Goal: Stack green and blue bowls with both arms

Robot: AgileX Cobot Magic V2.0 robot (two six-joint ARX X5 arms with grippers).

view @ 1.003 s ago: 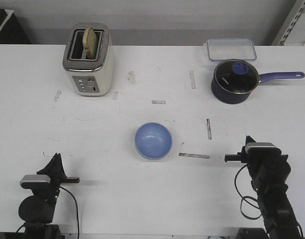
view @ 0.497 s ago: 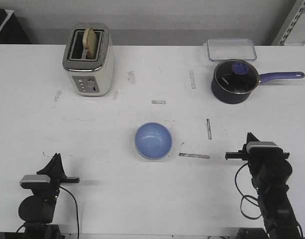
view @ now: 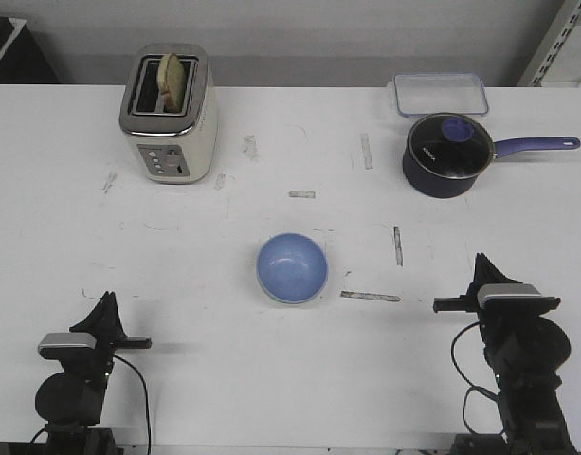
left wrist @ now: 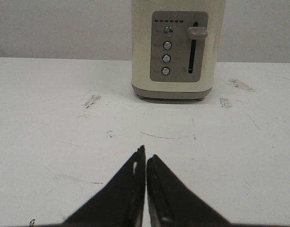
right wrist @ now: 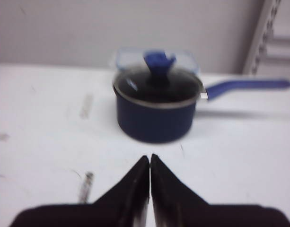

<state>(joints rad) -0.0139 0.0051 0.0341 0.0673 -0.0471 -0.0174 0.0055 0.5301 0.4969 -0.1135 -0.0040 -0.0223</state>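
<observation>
Two claws are sitting closed and empty: the blue bowl [view: 292,268] is lying nearer the right claw [view: 481,268] than the left claw [view: 107,305]; no green bowl is showing.

One blue bowl [view: 292,268], one toaster [view: 169,114], one saucepan [view: 447,155], one clear container [view: 441,94].

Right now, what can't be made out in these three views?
- Green bowl: the front view shows only a blue bowl with a pale rim; whether the green one sits beneath cannot be told.
- Saucepan: blurred in the right wrist view; contents unclear through the lid.
- Toaster: its top is cut off in the left wrist view, button labels too small.
</observation>
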